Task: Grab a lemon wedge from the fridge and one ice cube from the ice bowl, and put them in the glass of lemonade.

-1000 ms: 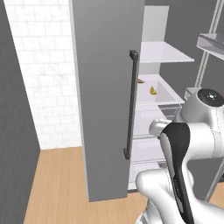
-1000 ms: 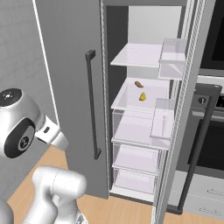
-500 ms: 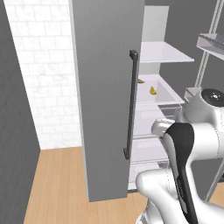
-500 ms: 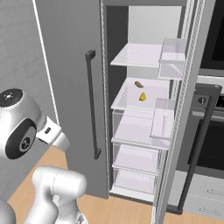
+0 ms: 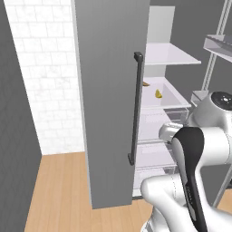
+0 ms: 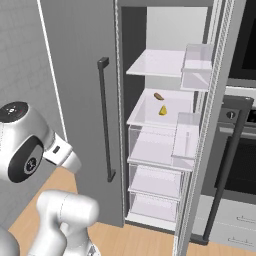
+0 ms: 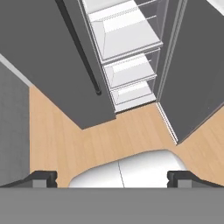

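Two dark fingers [image 7: 43,178] spread wide, brushed-grey fridge [image 6: 80,75] open, tiny yellow lemon wedge [image 6: 163,110] on white shelf [image 6: 150,112]

The fridge [image 6: 150,125] stands with its right door [image 6: 210,125] swung open. On its middle shelf [image 6: 150,112] lies the lemon wedge [image 6: 163,110], just right of and nearer than another small piece [image 6: 158,96]. Drawers [image 6: 155,182] sit below; an oven [image 6: 240,150] stands right.

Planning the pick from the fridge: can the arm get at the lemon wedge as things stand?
Probably yes. The right fridge door stands open and the lemon wedge lies bare on a white shelf, only an orange-brown piece nearby. The gripper, jaws open, points down at the floor, well short.
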### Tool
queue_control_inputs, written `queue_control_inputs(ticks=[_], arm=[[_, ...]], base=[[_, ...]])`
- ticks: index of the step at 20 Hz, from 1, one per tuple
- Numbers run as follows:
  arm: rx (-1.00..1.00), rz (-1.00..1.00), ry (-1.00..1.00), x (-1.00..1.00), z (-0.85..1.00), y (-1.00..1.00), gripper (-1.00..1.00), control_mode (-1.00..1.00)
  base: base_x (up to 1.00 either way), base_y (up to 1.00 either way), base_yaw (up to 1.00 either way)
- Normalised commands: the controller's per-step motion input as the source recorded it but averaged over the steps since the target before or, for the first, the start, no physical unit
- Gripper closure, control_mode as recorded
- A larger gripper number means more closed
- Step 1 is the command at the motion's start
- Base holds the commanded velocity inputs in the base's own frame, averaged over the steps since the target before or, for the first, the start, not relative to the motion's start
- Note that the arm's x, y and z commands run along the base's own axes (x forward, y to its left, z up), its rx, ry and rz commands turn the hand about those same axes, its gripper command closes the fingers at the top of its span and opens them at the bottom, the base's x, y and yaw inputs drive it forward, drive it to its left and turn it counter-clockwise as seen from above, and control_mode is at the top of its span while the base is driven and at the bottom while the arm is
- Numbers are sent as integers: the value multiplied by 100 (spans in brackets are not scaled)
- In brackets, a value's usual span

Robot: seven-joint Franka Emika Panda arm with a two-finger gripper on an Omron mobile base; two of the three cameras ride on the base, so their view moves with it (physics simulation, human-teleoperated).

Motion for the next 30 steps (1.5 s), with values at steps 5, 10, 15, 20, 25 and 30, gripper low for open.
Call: queue_control_inputs(ticks=[5,10,15,20,25,30], arm=[[0,0,0,0,0,0,-100,100],[0,0,0,0,0,0,-100,100],[0,0,0,0,0,0,-100,100],[0,0,0,0,0,0,-100,100],[0,0,0,0,0,0,-100,100],[0,0,0,0,0,0,-100,100]], base=[[-6,-35,-2],[-14,-58,-12],[-3,-11,-15],[6,0,-16],[38,-1,-13],[63,0,-6]])
